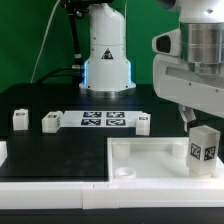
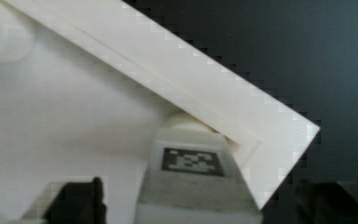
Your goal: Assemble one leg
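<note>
A small white leg [image 1: 203, 147] with a black-and-white tag stands upright at the corner of the large white tabletop [image 1: 150, 158] on the exterior view's right. My gripper [image 1: 197, 124] is just above it. In the wrist view the leg [image 2: 197, 160] sits between my two dark fingers [image 2: 80, 203]. A gap shows on each side, so the gripper [image 2: 204, 200] is open and straddles the leg without touching it. The tabletop [image 2: 87, 120] fills most of the wrist view, and its corner lies beside the leg.
Three more white legs [image 1: 19, 118], [image 1: 50, 122], [image 1: 143, 123] lie on the black table behind the tabletop. The marker board [image 1: 103, 120] lies between them. The robot's base [image 1: 105, 60] stands at the back. A round socket [image 1: 122, 172] shows on the tabletop's near edge.
</note>
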### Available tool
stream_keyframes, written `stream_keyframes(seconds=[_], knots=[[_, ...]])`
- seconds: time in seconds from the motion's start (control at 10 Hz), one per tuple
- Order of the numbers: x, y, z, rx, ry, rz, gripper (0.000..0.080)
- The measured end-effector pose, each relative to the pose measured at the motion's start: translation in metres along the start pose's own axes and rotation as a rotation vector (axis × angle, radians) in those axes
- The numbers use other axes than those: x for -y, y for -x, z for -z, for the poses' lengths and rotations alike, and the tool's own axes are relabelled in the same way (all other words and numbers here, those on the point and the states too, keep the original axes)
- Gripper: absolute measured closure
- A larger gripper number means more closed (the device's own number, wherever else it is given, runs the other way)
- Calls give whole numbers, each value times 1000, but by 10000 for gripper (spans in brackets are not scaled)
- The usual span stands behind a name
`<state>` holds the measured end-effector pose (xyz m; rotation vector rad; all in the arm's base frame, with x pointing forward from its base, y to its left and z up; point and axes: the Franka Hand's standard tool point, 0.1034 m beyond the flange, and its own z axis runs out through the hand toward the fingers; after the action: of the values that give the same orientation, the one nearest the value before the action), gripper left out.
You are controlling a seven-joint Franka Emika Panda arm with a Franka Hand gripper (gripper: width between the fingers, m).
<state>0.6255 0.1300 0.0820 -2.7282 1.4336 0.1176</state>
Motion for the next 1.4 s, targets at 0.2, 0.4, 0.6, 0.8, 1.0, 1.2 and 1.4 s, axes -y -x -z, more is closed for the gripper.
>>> stream_keyframes(seconds=[0.2, 0.4, 0.6, 0.8, 1.0, 1.2, 1.4], knots=[[-1, 0, -1, 1, 2, 86, 179], [-1, -2, -1, -11, 14, 465, 155], [0, -4, -1, -32, 26, 800, 150], [-3, -8, -3, -29, 38, 1052, 150], [-4, -7, -4, -37, 86, 1313, 150], [-4, -9, -4, -33, 88, 1422, 162], [-4, -9, -4, -34, 86, 1387, 331]])
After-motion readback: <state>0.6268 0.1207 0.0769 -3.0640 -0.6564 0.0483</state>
